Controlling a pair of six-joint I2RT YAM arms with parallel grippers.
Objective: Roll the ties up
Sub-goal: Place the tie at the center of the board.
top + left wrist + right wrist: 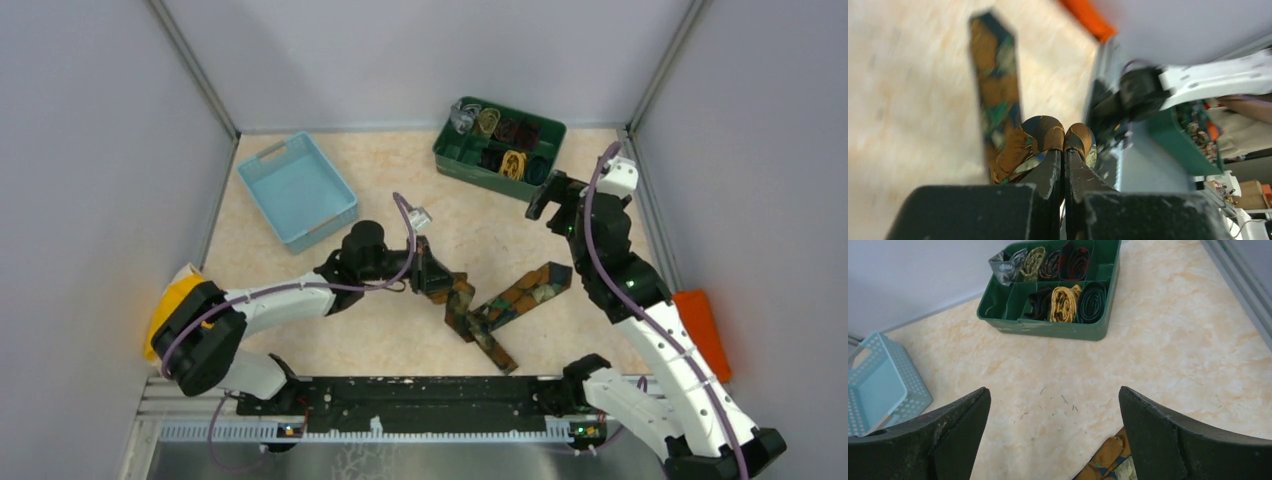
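A dark brown tie (520, 295) with gold and teal pattern lies in a zigzag on the table's middle. My left gripper (432, 275) is shut on a fold in its middle part, and in the left wrist view the fabric (1040, 137) bulges around the closed fingertips (1053, 165) of the left gripper (1064, 150), with the rest of the tie (995, 95) stretching away. My right gripper (545, 197) hangs open above the table beside the tie's wide end (1105, 460). Nothing sits between the fingers of the right gripper (1054, 395). Several rolled ties (1064, 302) fill a green tray.
The green compartment tray (445, 160) stands at the back right, also in the right wrist view (1048, 331). A light blue basket (297, 190) sits at the back left. An orange object (700, 330) lies by the right wall, a yellow one (170, 300) by the left.
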